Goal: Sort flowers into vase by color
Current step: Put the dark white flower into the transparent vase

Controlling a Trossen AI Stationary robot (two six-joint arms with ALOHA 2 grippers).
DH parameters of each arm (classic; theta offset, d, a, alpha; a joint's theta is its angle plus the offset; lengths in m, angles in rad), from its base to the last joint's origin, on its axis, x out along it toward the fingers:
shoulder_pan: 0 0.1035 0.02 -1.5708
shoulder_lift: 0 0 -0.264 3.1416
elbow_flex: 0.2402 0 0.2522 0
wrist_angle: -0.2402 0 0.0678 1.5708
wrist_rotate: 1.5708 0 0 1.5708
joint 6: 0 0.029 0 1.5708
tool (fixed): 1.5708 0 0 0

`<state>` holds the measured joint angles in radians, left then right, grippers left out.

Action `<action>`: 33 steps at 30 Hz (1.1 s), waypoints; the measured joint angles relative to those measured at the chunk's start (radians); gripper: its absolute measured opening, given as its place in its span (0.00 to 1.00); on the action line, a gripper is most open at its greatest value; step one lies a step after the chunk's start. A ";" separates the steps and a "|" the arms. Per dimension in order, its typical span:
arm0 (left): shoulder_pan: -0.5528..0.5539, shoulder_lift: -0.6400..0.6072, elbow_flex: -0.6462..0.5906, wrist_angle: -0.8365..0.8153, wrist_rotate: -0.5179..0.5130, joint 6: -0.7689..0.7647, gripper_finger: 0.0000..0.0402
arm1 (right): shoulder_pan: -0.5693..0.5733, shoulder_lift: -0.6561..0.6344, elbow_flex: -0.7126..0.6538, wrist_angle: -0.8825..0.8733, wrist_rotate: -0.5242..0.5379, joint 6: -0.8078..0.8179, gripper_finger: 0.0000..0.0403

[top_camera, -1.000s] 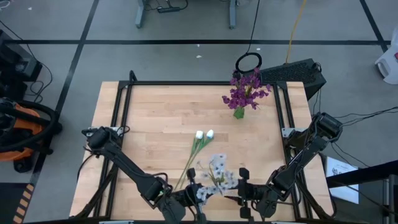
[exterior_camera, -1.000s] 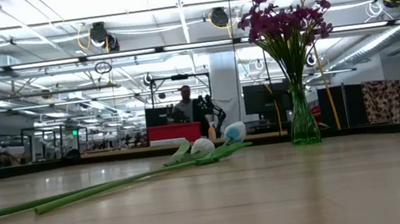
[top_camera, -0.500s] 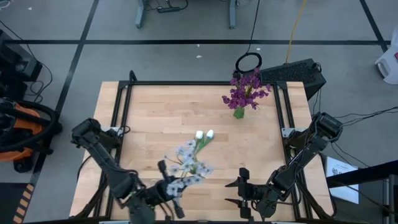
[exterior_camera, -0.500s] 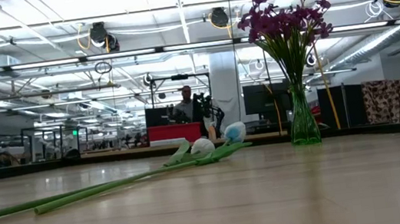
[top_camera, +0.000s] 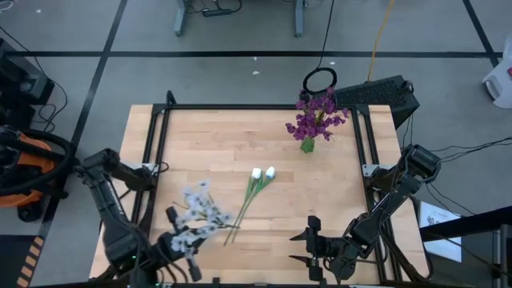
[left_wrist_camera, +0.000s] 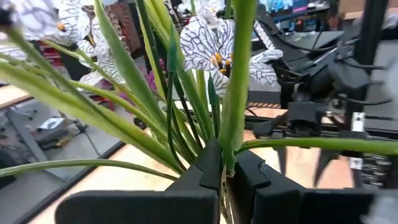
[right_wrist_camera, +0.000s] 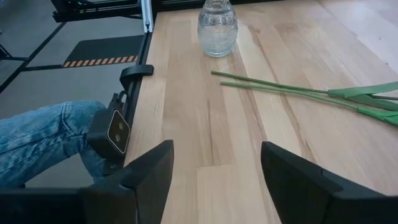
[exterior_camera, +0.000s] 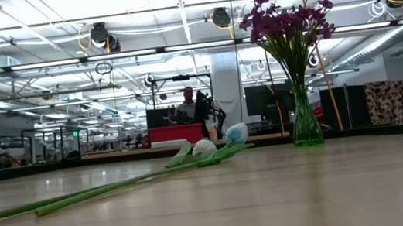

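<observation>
My left gripper [top_camera: 184, 240] hangs above the table's near left part, shut on a pale blue-lavender sprig [top_camera: 200, 210] with veined blossoms [left_wrist_camera: 211, 50]. Two white tulip-like flowers [top_camera: 254, 186] lie flat at the table's middle, full length on the wood, buds [exterior_camera: 204, 148] toward the far side. Purple flowers [top_camera: 317, 117] stand with their stems in a green vase [exterior_camera: 305, 119] at the far right. A clear glass vase [right_wrist_camera: 217, 25] stands by the near edge. My right gripper [top_camera: 298, 246] waits open above the near right part, holding nothing. My left gripper pinches the sprig's bunched green stems [left_wrist_camera: 227, 163] between its two fingertips [left_wrist_camera: 205, 168]. The fingers come about level from the table's near left and lie across the stems. The sprig is lifted clear of the table, and its leaves and blossoms fan out beyond the fingers.
A black frame [top_camera: 160, 144] runs along the table's sides. A person's leg in jeans [right_wrist_camera: 43, 137] shows beyond the near edge. The clear glass vase stands between the tulips and the left rail.
My left gripper has swung toward the table's left edge and risen, carrying the sprig away from my right gripper and across the tulip stems; the sprig is clear of the table. My right gripper's fingers have spread wider and it has stayed in place.
</observation>
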<state>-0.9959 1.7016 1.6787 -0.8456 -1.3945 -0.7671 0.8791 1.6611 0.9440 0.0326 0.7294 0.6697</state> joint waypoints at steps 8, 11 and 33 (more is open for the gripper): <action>-0.092 -0.002 -0.001 -0.094 -0.010 -0.085 0.03 | 0.000 0.000 0.000 0.000 0.001 0.000 0.58; -0.122 -0.003 -0.001 -0.153 -0.021 -0.151 0.03 | 0.000 0.000 0.000 0.000 0.001 0.000 0.58; -0.154 -0.068 -0.002 -0.702 0.120 -0.675 0.01 | -0.008 0.023 0.000 0.002 0.006 0.000 0.58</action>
<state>-1.1496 1.6333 1.6772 -1.5473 -1.2745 -1.4426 0.8715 1.6841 0.9436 0.0345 0.7349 0.6697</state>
